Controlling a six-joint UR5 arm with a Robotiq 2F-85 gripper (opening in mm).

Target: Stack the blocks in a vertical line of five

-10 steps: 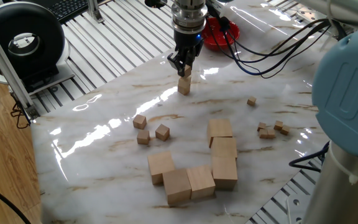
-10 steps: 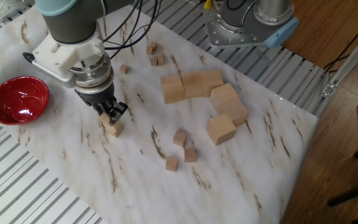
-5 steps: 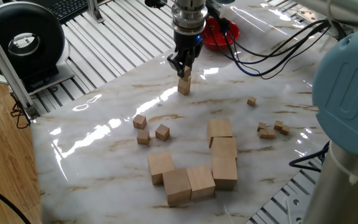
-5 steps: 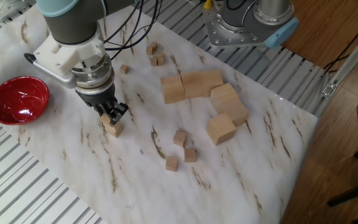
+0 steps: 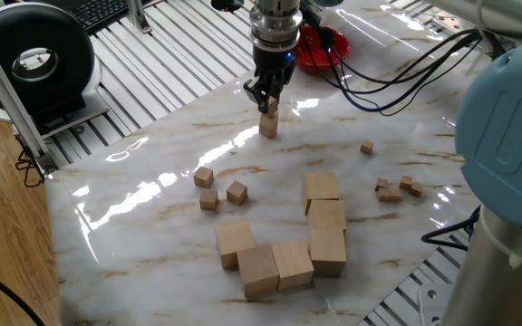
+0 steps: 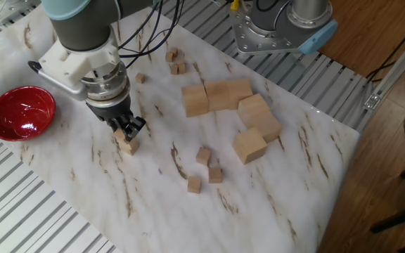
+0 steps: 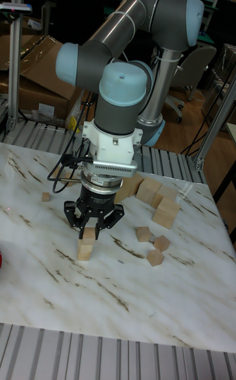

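**Gripper pinching the top cube of a three-high stack**

The black two-finger gripper [image 5: 267, 98] points straight down from the grey-and-blue arm, its fingers closed on the top small light-wood cube [image 5: 269, 110], which sits on two more small light-wood cubes [image 5: 268, 127]; in the tall fixed view the gripper [image 7: 90, 225] stands over the same stack of three cubes; in the other fixed view the gripper [image 6: 125, 129] is at about 9 o'clock on the slab, and whether the top cube rests fully on the one below cannot be told.

Three loose small light-wood cubes [image 5: 217, 189] lie together near the slab's middle, well apart from the stack; the white veined marble tabletop [image 5: 152, 235] is glossy with glare; a cluster of large light-wood cubes [image 5: 288, 240] sits at about 5 o'clock of the stack in one fixed view; tiny wooden cubes [image 5: 395, 187] are scattered at 3 o'clock; a red bowl [image 6: 20, 112] stands on the slab near its edge; in one fixed view it is partly hidden behind the wrist.
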